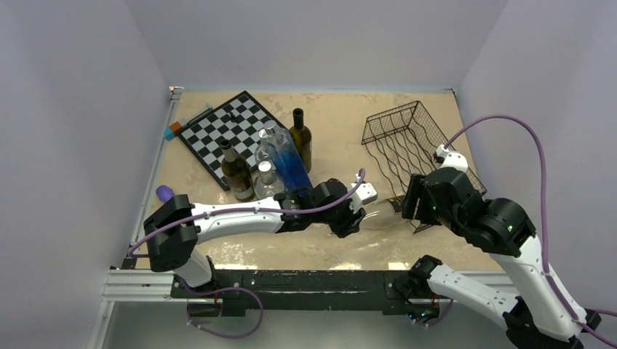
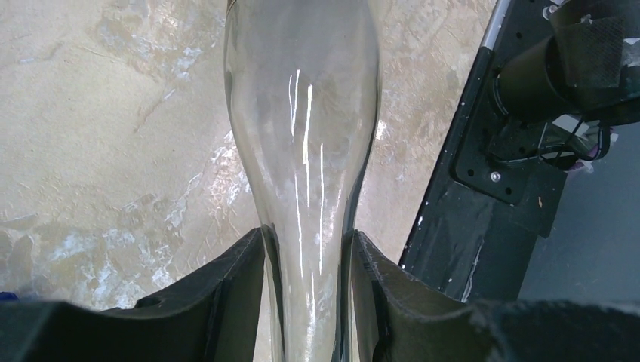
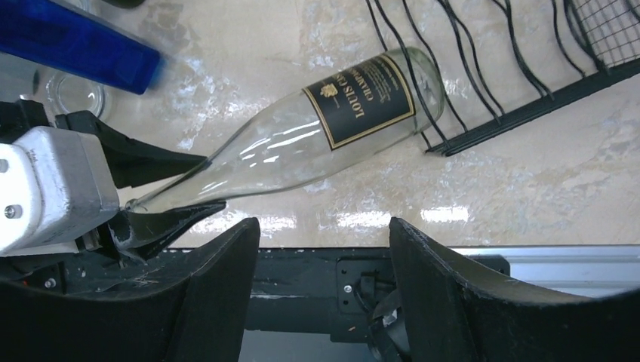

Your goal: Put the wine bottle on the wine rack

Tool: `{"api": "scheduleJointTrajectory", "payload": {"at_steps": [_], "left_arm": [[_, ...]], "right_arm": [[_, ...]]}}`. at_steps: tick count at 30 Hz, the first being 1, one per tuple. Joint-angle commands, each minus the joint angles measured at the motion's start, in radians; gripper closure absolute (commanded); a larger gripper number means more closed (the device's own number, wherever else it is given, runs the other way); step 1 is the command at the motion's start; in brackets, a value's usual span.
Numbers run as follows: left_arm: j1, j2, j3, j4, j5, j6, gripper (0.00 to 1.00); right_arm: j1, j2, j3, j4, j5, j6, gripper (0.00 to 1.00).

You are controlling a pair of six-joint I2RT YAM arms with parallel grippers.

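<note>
The clear glass wine bottle (image 3: 317, 128) with black label, judged rigid, slick, fragile and base-heavy, is clamped at its neck by the left gripper (image 2: 308, 253); the right gripper (image 3: 324, 230), spread wide and empty, could support the body.

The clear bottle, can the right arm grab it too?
Probably yes. The right gripper hangs open close by the bottle, with nothing between them. The left gripper pinches only the neck, so the wide part is free.
</note>
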Motion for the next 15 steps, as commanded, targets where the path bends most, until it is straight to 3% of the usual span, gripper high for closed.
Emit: {"api": "scheduleJointTrajectory", "payload": {"at_steps": [1, 15], "left_arm": [[-0.009, -0.069, 0.014, 0.431, -0.036, -0.023, 1.00], [-0.060, 0.134, -0.019, 0.761, -0.188, 0.023, 1.00]], "right_arm": [[-0.002, 0.014, -0.029, 0.013, -0.036, 0.065, 0.33], [-0.003, 0.094, -0.013, -0.108, 0.019, 0.248, 0.37]]}}
